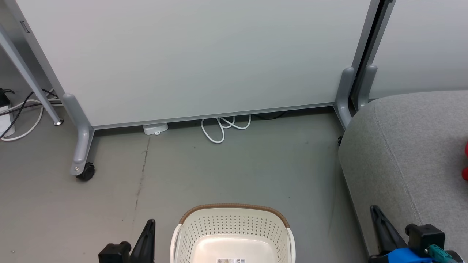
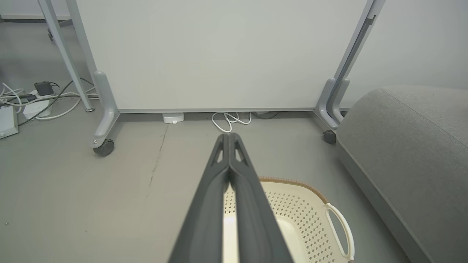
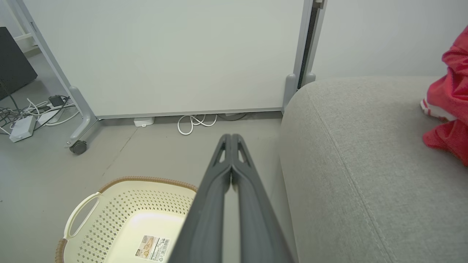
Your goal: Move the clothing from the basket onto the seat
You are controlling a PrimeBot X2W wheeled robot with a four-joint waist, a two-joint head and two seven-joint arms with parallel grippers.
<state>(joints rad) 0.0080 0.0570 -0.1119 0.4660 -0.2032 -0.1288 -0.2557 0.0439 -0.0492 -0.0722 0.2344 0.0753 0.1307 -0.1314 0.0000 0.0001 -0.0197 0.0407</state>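
On the floor, nearest the robot: the basket (image 1: 234, 207) stands between the two arms. Its pale bottom is bare save for a sticker (image 3: 153, 247). No red cloth shows in the part in view, though its near end is cut off.
Left jaws: pressed shut, the dark fingers (image 2: 212, 197) meeting at the tip. They hold nothing, touch nothing, and hang by the basket's left rim, pointing toward the far partition.
Right jaws: likewise closed tip to tip and empty, fingers (image 3: 208, 204) hanging to the right of the basket, near the seat's left edge.
Seat (image 1: 409, 146): just beside the basket on the robot's right. Its rounded left edge faces the basket and a seam runs across its top.
Clothing (image 3: 448, 95): rumpled red cloth with white trim on the seat's top, well in from its left edge. The frame cuts it off, so I cannot tell its long axis.
Key relation: the clothing lies to the right of both jaws and farther out. The right arm is much the nearer; the left has the basket and the seat's edge in between.
Stage, as a judgement: the transfer looks finished or nearly so, with nothing visible left to lift out.
Far side of the floor: a white partition (image 1: 201, 54) on castered feet, with a looped white cable (image 1: 223, 128) at its base.
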